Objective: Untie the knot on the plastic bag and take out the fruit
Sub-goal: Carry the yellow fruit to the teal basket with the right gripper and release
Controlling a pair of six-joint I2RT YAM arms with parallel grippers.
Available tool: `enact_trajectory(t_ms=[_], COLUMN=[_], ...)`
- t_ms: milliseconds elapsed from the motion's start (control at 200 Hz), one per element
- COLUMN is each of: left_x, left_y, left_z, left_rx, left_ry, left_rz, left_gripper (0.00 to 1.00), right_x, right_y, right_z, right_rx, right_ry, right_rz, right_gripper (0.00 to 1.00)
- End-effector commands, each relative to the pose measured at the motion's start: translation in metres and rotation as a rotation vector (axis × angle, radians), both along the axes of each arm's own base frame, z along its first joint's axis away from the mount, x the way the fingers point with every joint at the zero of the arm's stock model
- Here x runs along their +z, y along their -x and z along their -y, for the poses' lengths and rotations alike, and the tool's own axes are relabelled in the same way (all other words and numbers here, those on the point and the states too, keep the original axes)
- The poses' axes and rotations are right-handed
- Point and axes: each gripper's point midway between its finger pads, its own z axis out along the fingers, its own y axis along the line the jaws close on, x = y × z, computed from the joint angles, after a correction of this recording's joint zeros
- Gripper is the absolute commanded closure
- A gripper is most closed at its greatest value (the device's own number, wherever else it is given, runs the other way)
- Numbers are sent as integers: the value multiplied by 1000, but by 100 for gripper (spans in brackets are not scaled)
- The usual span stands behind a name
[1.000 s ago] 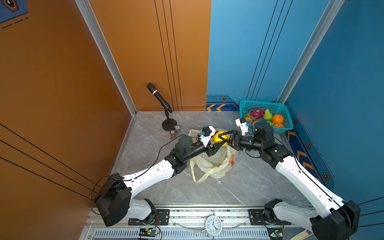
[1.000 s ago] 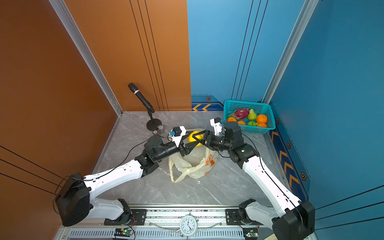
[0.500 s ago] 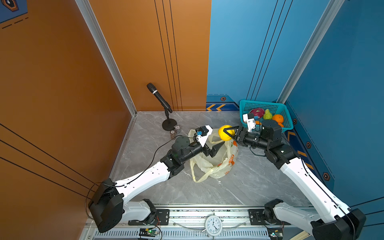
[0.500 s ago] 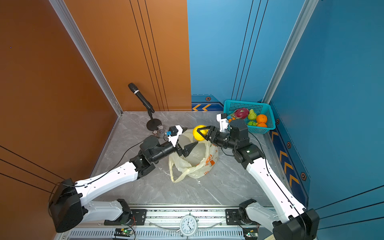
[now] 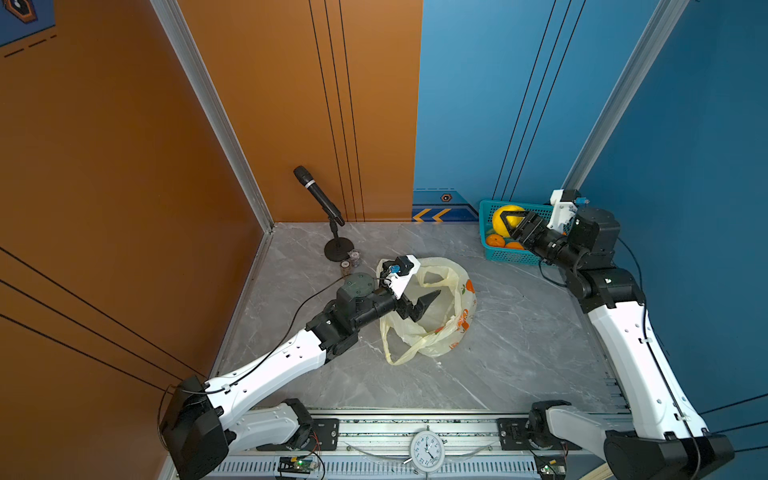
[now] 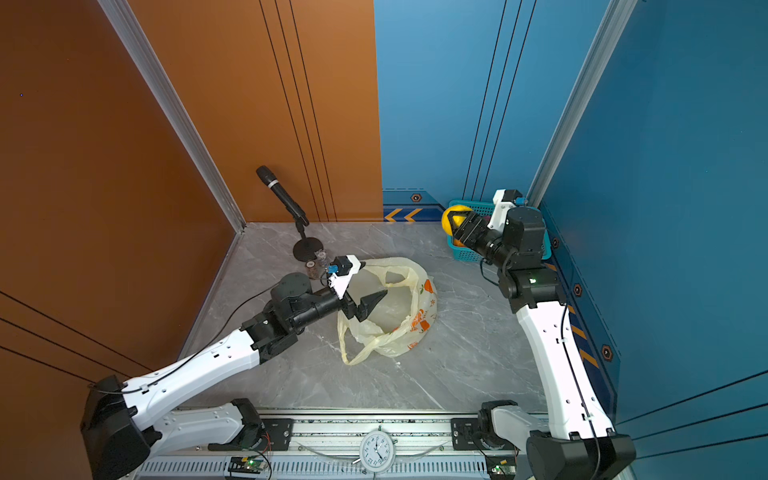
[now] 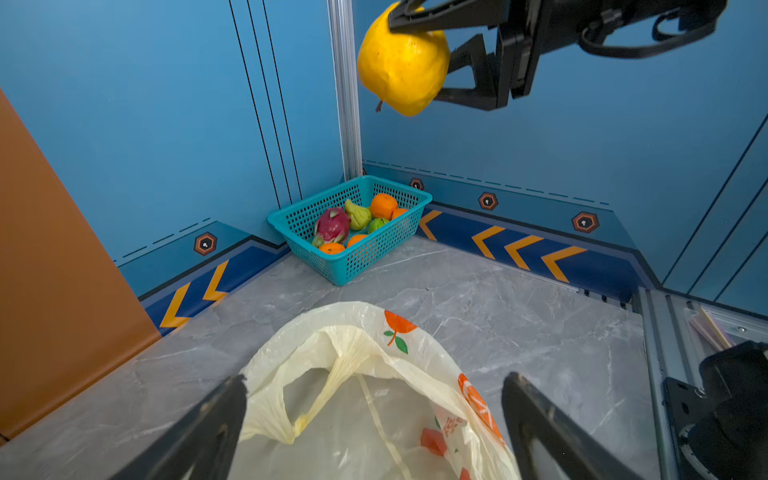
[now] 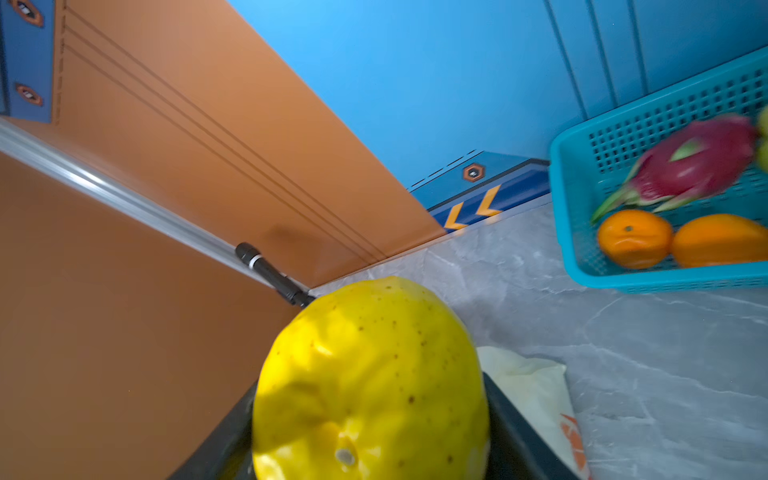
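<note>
The pale yellow plastic bag (image 5: 455, 286) (image 6: 417, 282) (image 7: 357, 324) lies on the grey floor with its mouth wide open. Its handle strips hang loose and no knot shows. My left gripper (image 5: 427, 305) (image 6: 374, 305) (image 7: 376, 378) hovers open over the bag's mouth, holding nothing. My right gripper (image 5: 509, 222) (image 6: 457, 220) (image 8: 370, 415) is shut on a yellow fruit (image 5: 503, 214) (image 6: 449, 216) (image 7: 403, 66) (image 8: 370, 374), held above the teal basket (image 5: 513, 258) (image 7: 353, 266). In the basket lie a pink dragon fruit (image 7: 332, 224) (image 8: 690, 162) and oranges (image 7: 383, 204) (image 8: 633, 239).
A microphone (image 5: 318, 195) on a round stand (image 5: 338, 251) stands at the back near the orange wall, with small jars (image 5: 351, 259) beside it. Blue walls close in behind and beside the basket. A rail with a clock (image 5: 427, 451) runs along the front edge.
Both grippers were on the yellow fruit over the bag. My left gripper opened and drew back; my right gripper carried the fruit right and back to above the basket.
</note>
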Motion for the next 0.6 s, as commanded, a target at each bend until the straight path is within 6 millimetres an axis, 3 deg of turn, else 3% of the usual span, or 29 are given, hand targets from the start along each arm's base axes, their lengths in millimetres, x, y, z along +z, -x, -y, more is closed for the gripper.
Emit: enact_trajectory(t_ms=[0, 245, 491, 546, 591], left_x=[1, -1, -4, -6, -7], left_y=[1, -1, -1, -2, -2], left_z=[0, 2, -2, -5, -6], left_rx=[2, 6, 16, 25, 32], left_ry=[-33, -55, -103, -117, -126], left_rz=[2, 4, 11, 14, 17], left_gripper=[4, 4, 4, 4, 4], right_x=[-8, -27, -68, -85, -86], right_y=[-19, -73, -115, -122, -129], right_z=[36, 90, 131, 140, 146], right_rx=[-103, -198, -246, -257, -264], right_ry=[95, 143, 156, 171, 185], right_rz=[-32, -107, -226, -273, -285], right_gripper=[56, 56, 56, 56, 56])
